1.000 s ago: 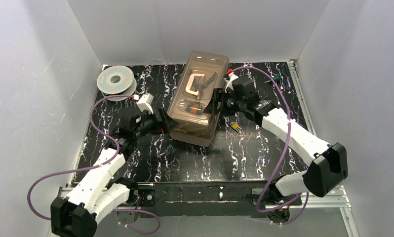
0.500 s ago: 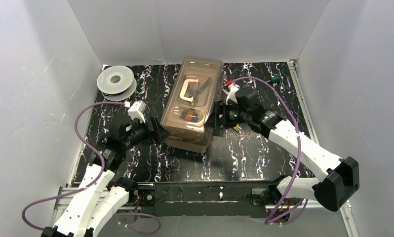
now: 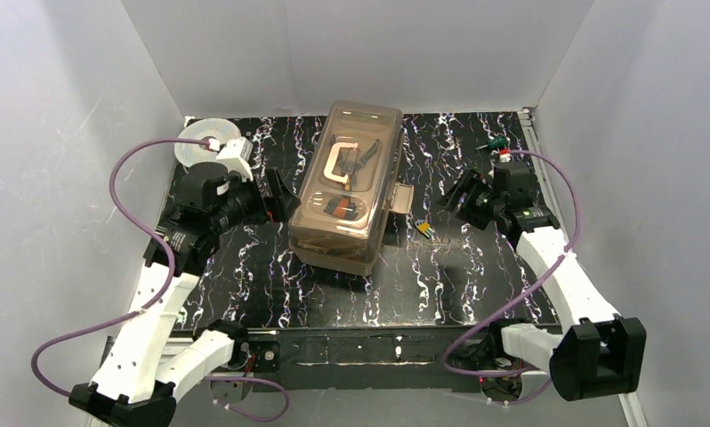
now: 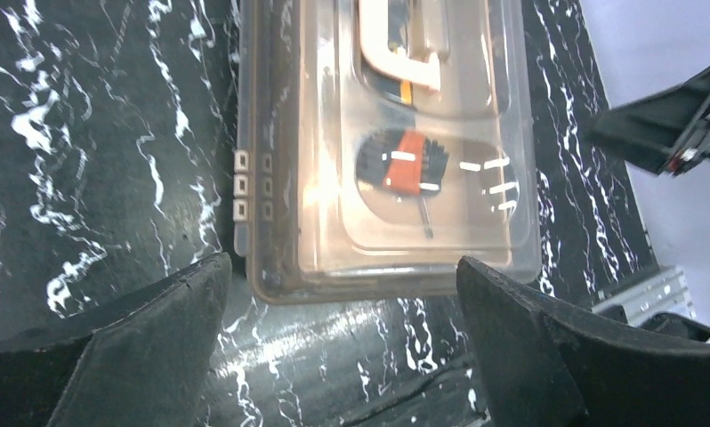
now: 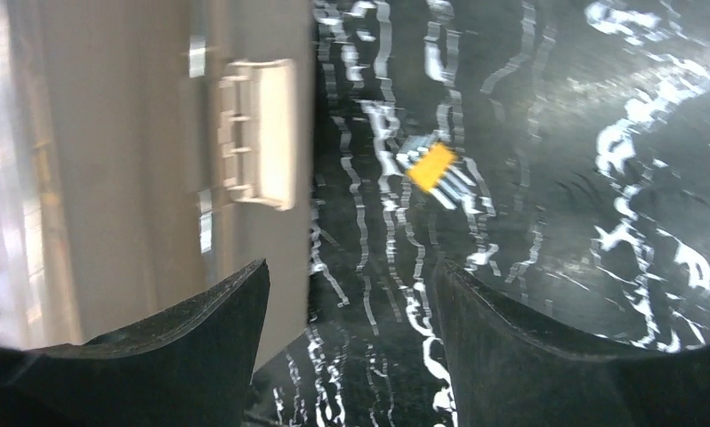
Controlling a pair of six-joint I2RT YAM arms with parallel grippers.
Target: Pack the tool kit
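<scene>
Left claw (image 3: pixel 278 197) and right claw (image 3: pixel 456 200) released the smoky-lidded toolbox (image 3: pixel 347 182).

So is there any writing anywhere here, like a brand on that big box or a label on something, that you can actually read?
No text can be read in any view.
The toolbox shows no brand or lettering from above or from either wrist camera.
The round spool is too small in the picture to show any label.
The small yellow piece beside the box is blurred, and no marks can be made out on it.
</scene>
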